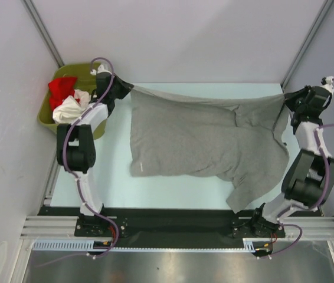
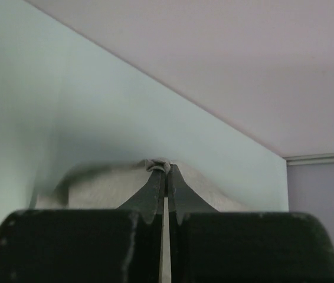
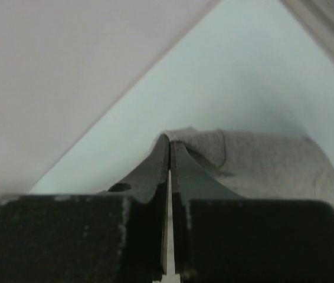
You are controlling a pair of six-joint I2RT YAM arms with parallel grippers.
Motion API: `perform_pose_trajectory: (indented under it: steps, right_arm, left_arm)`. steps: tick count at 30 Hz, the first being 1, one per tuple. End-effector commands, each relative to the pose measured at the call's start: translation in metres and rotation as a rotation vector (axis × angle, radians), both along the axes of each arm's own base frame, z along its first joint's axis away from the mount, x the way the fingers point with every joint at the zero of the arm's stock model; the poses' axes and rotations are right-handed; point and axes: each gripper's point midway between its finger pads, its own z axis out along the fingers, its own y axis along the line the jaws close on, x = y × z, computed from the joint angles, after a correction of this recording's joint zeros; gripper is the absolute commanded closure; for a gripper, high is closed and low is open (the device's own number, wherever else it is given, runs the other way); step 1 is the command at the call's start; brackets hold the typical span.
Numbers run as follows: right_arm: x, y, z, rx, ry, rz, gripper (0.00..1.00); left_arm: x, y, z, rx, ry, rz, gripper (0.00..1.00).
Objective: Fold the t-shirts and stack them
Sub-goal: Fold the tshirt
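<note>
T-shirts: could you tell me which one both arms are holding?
The grey t-shirt, stretched between them; the red shirt and white shirt lie bunched in the bin.

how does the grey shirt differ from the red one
The grey shirt is spread over the table, pinched by the left gripper and right gripper; the red shirt lies crumpled in the bin, untouched. Grey shows far more cloth than red. Neither is neatly folded.

3 t-shirts show: 1 grey t-shirt, 1 red t-shirt and 1 white t-shirt. There is 1 olive bin, 1 table and 2 arms, the left arm and the right arm.
</note>
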Motion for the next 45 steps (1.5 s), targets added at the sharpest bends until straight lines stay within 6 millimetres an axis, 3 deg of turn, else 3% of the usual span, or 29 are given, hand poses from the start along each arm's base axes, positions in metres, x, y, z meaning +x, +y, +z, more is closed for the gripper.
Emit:
perform_pose_trajectory:
  steps: [1, 2, 4, 5, 8, 12, 23, 28, 29, 31, 32, 34, 35, 36, 37, 39, 41, 43, 44, 45]
  right_arm:
    - [0.040, -0.004, -0.002, 0.004, -0.011, 0.066, 1.00]
    - [0.050, -0.002, 0.005, 0.006, -0.026, 0.096, 1.00]
    - [0.062, -0.001, -0.007, 0.032, 0.006, 0.112, 1.00]
    - [0.072, -0.003, -0.012, 0.040, 0.018, 0.124, 1.00]
    - [0.085, 0.000, -0.031, 0.064, 0.075, 0.140, 1.00]
    - [0.099, -0.001, -0.033, 0.093, 0.082, 0.153, 1.00]
    - [0.110, -0.012, -0.047, 0.107, 0.090, 0.133, 1.00]
    - [0.129, -0.016, -0.052, 0.132, 0.038, 0.121, 1.00]
    - [0.134, -0.018, -0.066, 0.142, 0.053, 0.118, 1.00]
    - [0.145, -0.019, -0.067, 0.145, 0.041, 0.120, 1.00]
    - [0.149, -0.019, -0.078, 0.156, 0.051, 0.119, 1.00]
    - [0.158, -0.020, -0.080, 0.150, 0.038, 0.118, 1.00]
    - [0.162, -0.022, -0.094, 0.153, 0.055, 0.110, 1.00]
    - [0.165, -0.022, -0.096, 0.149, 0.053, 0.114, 1.00]
    - [0.170, -0.022, -0.095, 0.142, 0.047, 0.120, 1.00]
    - [0.177, -0.022, -0.111, 0.137, 0.067, 0.133, 0.98]
    - [0.185, -0.024, -0.110, 0.124, 0.056, 0.141, 0.95]
    - [0.190, -0.025, -0.131, 0.136, 0.097, 0.141, 0.94]
    - [0.198, -0.028, -0.119, 0.117, 0.078, 0.139, 0.91]
    - [0.197, -0.027, -0.130, 0.126, 0.140, 0.142, 0.89]
  left_arm:
    - [0.027, -0.009, 0.047, 0.021, -0.156, -0.045, 1.00]
    - [0.033, -0.010, 0.029, 0.026, -0.120, -0.046, 1.00]
    - [0.042, -0.013, 0.032, 0.019, -0.133, -0.060, 1.00]
    - [0.045, -0.017, 0.022, 0.010, -0.110, -0.075, 1.00]
    - [0.052, -0.019, 0.019, 0.018, -0.100, -0.076, 1.00]
    - [0.056, -0.020, 0.005, 0.016, -0.072, -0.082, 1.00]
    - [0.078, -0.017, 0.003, 0.034, -0.076, -0.058, 1.00]
    - [0.097, -0.011, 0.004, 0.026, -0.092, -0.012, 1.00]
    - [0.101, -0.010, -0.008, 0.025, -0.076, -0.003, 1.00]
    - [0.109, -0.010, -0.004, 0.010, -0.088, 0.007, 1.00]
    - [0.112, -0.009, -0.018, 0.008, -0.065, 0.014, 1.00]
    - [0.118, -0.009, -0.019, 0.001, -0.071, 0.024, 1.00]
    - [0.120, -0.008, -0.023, 0.003, -0.063, 0.027, 1.00]
    - [0.124, -0.007, -0.037, 0.007, -0.044, 0.036, 1.00]
    - [0.128, -0.007, -0.031, 0.010, -0.060, 0.036, 1.00]
    - [0.131, -0.005, -0.037, 0.017, -0.053, 0.042, 1.00]
    - [0.134, -0.003, -0.045, 0.026, -0.049, 0.051, 1.00]
    - [0.138, 0.000, -0.051, 0.042, -0.049, 0.057, 0.99]
    - [0.139, 0.000, -0.051, 0.046, -0.048, 0.055, 0.98]
    - [0.138, 0.002, -0.055, 0.053, -0.029, 0.061, 0.91]
